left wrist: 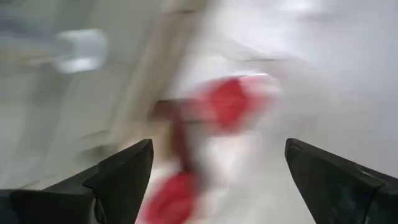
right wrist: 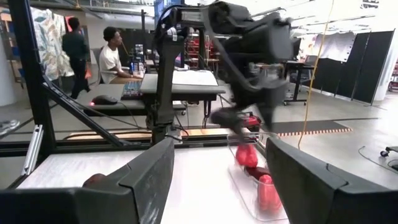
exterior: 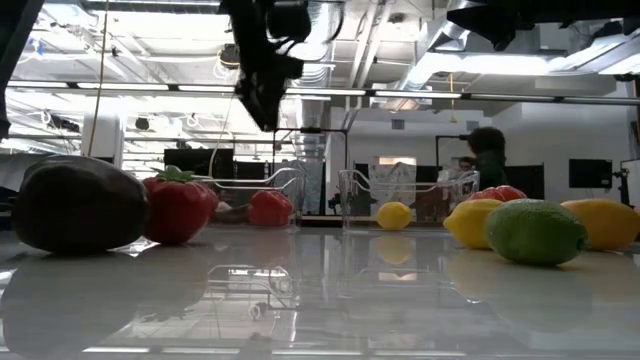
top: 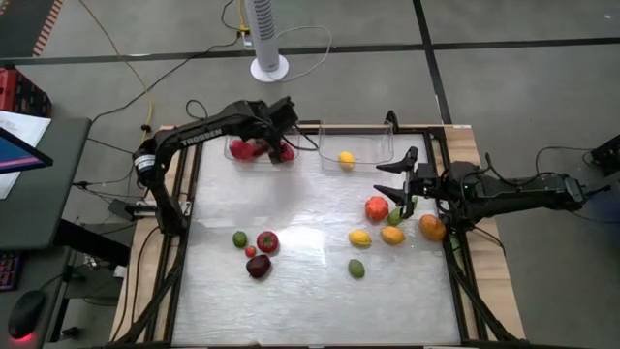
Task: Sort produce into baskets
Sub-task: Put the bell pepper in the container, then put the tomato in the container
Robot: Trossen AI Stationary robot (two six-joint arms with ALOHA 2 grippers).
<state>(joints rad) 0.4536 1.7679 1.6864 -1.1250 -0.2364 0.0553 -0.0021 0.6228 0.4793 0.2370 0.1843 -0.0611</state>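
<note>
My left gripper (top: 284, 145) hangs open and empty over the left clear basket (top: 232, 155), which holds red produce (top: 242, 148); the left wrist view (left wrist: 217, 186) shows the red pieces (left wrist: 230, 102) below the fingers. My right gripper (top: 392, 179) is open and empty, level, just beyond a red tomato (top: 377, 207) and next to the right basket (top: 373, 145), which holds a lemon (top: 346, 158). Loose on the table lie a lime (top: 239, 238), a red pepper (top: 267, 241), an eggplant (top: 259, 266), yellow and orange fruits (top: 392, 235) and a second lime (top: 356, 269).
Both baskets stand side by side at the table's far edge. A white fan post (top: 267, 39) stands beyond it. People (right wrist: 115, 53) sit and stand at desks in the room behind. The table's near part is bare white surface.
</note>
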